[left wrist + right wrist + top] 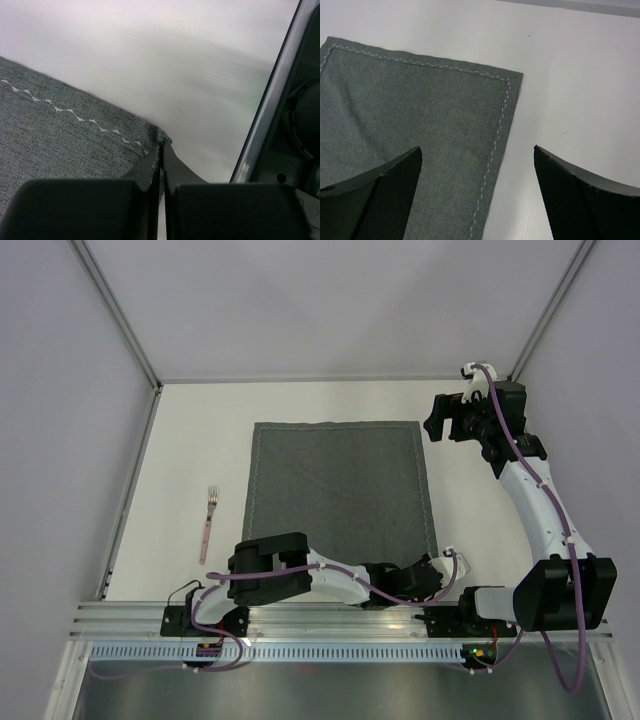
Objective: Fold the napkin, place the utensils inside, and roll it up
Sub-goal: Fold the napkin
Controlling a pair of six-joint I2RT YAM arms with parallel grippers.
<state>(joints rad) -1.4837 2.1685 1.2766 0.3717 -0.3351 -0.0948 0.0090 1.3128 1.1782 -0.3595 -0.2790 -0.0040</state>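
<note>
In the top view, the napkin (340,490) lies flat and unfolded in the middle of the white table (190,430), its pale stitched line running just inside the hem. A fork (208,523) with a pink handle lies on the table to the left of the napkin, apart from it, tines pointing to the far side. The left arm stretches low along the near edge, and the left gripper (438,565) sits at the napkin's near right corner. The right gripper (432,418) hangs just beside the napkin's far right corner, over bare table, jaws spread.

In the left wrist view, the two dark fingers (150,172) are pressed together with only a thin slit between them. They are clenched on the very tip of the napkin's corner, which bunches up slightly at the pinch. The zigzag stitching runs toward the corner from the left. A metal rail (265,105) crosses the right side of the view.

In the right wrist view, the claw is released, its fingers (375,200) wide apart and holding nothing. The napkin's far right corner lies flat below, between and ahead of them.
</note>
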